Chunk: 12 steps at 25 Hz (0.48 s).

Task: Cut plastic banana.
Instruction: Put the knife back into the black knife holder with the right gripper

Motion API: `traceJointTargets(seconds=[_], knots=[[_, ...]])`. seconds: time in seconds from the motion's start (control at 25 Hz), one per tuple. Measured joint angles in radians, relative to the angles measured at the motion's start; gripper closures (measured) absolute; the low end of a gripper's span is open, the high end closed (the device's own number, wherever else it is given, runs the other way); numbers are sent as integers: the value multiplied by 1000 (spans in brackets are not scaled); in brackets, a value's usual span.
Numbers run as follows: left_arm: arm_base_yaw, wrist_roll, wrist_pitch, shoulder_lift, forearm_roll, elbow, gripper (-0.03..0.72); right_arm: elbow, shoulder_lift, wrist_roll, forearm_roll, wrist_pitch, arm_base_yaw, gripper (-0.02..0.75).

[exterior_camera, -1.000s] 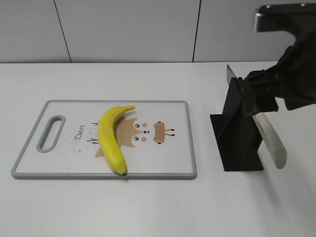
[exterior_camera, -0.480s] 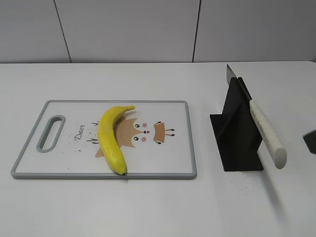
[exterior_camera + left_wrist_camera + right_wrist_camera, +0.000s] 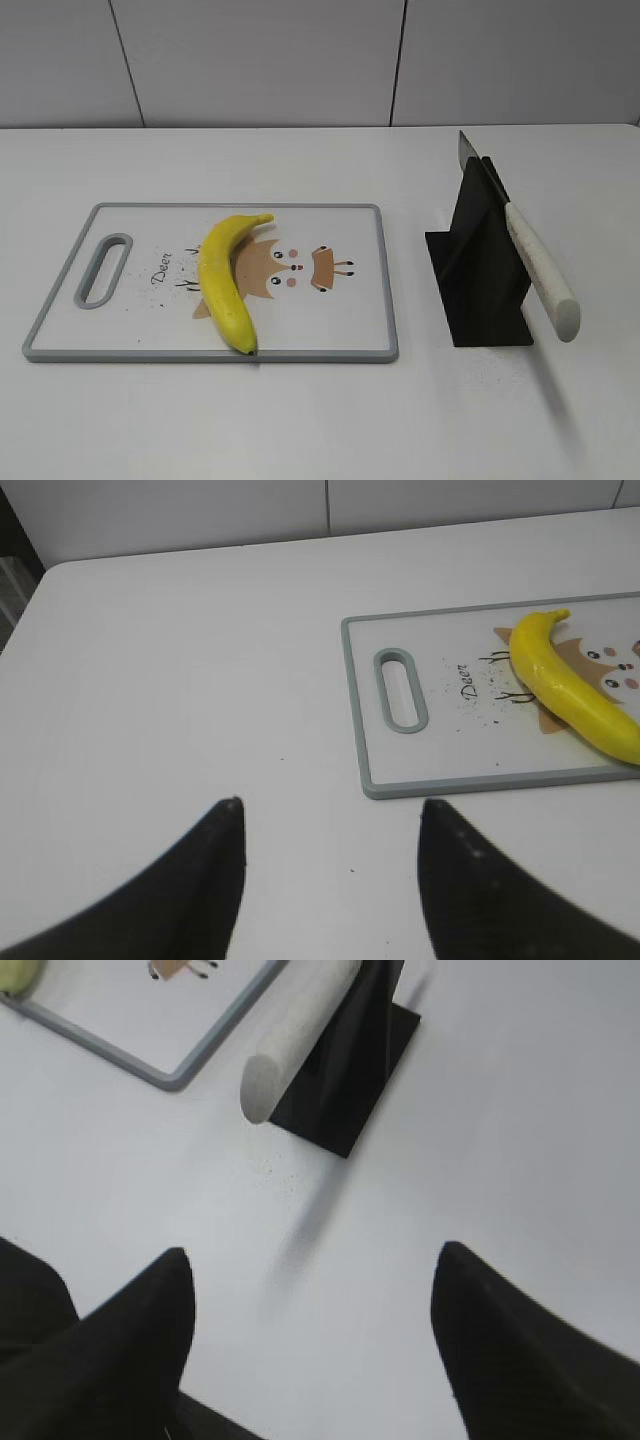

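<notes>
Banana: the plastic banana [image 3: 226,282] lies whole on the cutting board [image 3: 350,345], curving from its stem near the board's far edge to its dark tip at the near edge, across the left part of the printed deer picture. No cut shows anywhere on it.
Knife: the knife [image 3: 525,260] sits slanted in the black stand [image 3: 478,290], well to the right of the board, blade up at the back and pale handle sticking out toward the front. Nothing touches it.
Left gripper: the left gripper [image 3: 330,865] hangs over bare table [image 3: 180,680] off the board's handle end, its two dark fingers [image 3: 215,880] spread apart and empty.
Right gripper: the right gripper [image 3: 312,1345] hovers above the table near the stand, fingers [image 3: 500,1350] wide apart, holding nothing; the knife handle's butt end lies ahead of it.
Arms in exterior view: neither appears there.
Done: judging from the layout, the work with the knife is over, with banana on board and knife back in stand.
Left to do: nothing more.
</notes>
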Motion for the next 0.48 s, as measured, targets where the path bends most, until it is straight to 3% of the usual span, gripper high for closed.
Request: traceJointTargets(seconds=[0.48], knots=[[0,0,0,0,0,0,164,17,-261,0,68,22,0,160]])
